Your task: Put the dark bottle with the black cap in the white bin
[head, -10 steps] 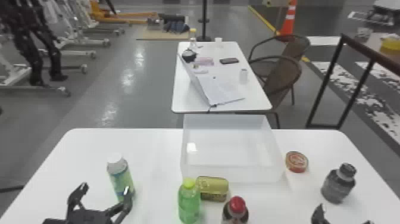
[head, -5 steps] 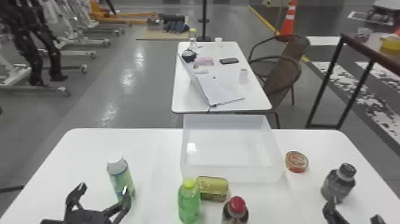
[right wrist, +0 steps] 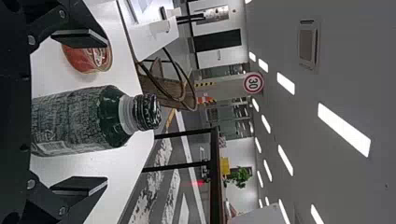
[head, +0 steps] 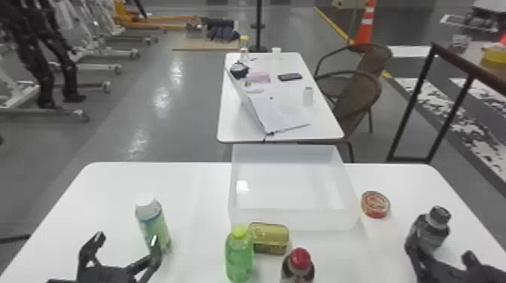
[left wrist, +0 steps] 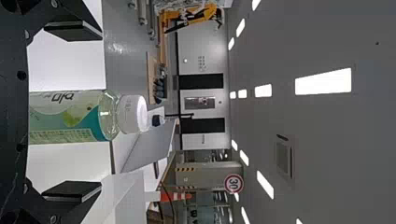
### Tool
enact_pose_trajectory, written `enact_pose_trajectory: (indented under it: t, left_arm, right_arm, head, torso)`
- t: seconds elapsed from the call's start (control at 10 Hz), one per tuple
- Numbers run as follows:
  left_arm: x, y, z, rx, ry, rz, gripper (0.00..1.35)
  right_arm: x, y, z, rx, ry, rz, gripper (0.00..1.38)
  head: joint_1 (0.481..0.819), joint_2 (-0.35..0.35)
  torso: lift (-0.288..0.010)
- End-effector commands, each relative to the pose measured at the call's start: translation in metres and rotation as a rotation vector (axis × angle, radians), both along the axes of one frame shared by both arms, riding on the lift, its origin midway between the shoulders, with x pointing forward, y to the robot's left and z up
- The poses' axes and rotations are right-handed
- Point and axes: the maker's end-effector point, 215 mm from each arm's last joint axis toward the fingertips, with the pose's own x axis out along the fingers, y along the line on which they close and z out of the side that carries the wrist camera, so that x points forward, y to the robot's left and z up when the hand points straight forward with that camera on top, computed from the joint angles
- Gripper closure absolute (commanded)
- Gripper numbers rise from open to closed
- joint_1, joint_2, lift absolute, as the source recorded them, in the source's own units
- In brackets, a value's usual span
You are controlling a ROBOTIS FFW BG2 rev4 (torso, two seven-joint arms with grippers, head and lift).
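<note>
The dark bottle with the black cap (head: pixel 428 230) stands upright at the table's right side. My right gripper (head: pixel 440 256) is open right in front of it, one finger overlapping the bottle's lower left. In the right wrist view the dark bottle (right wrist: pixel 77 120) lies between the spread fingers of that gripper (right wrist: pixel 79 114), with gaps on both sides. The white bin (head: pixel 293 219) sits at the table's far middle, with nothing in it. At the left, my left gripper (head: pixel 126 244) is parked open before a white-capped bottle (head: pixel 156 227); in its wrist view this gripper (left wrist: pixel 72 112) has the bottle (left wrist: pixel 70 116) between its fingers.
A round red-lidded container (head: pixel 375 204) stands between the bin and the dark bottle. In front of the bin are a gold can (head: pixel 268 238), a green bottle (head: pixel 239 256) and a red-capped bottle (head: pixel 299 265). Behind is another table (head: pixel 323 128) with a laptop.
My right gripper has moved forward and right, up to the dark bottle, its fingers still apart. The left arm and the objects on the table look unmoved.
</note>
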Motion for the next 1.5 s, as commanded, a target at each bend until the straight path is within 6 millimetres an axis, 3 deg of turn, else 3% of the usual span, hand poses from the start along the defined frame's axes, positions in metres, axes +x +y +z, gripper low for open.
enact_pose_trajectory:
  t: [0.0,0.2,0.7,1.0,1.4]
  left_arm:
    - [0.0,0.0,0.0,-0.004,0.0,0.002,0.17]
    - [-0.002,0.004,-0.001,-0.009,0.0,0.008,0.17]
    - [-0.004,0.012,0.002,0.001,-0.011,0.018,0.17]
    - [-0.005,0.014,0.003,0.006,-0.012,0.019,0.17]
    - [-0.006,0.02,0.0,0.017,-0.006,0.014,0.17]
  right_arm:
    - [0.012,-0.009,0.002,-0.014,0.004,-0.002,0.24]
    - [0.023,-0.018,-0.002,-0.014,0.011,-0.005,0.23]
    - [0.06,-0.019,-0.012,-0.028,0.032,0.058,0.23]
    - [0.059,-0.018,-0.021,-0.014,0.046,0.062,0.22]
    - [0.058,-0.033,-0.033,-0.023,0.076,0.045,0.26]
  head:
    - [0.549,0.0]
    - [0.549,0.0]
    - [0.549,0.0]
    - [0.549,0.0]
    - [0.549,0.0]
  torso:
    - [-0.1]
    - [-0.1]
    - [-0.1]
    - [-0.1]
    - [-0.1]
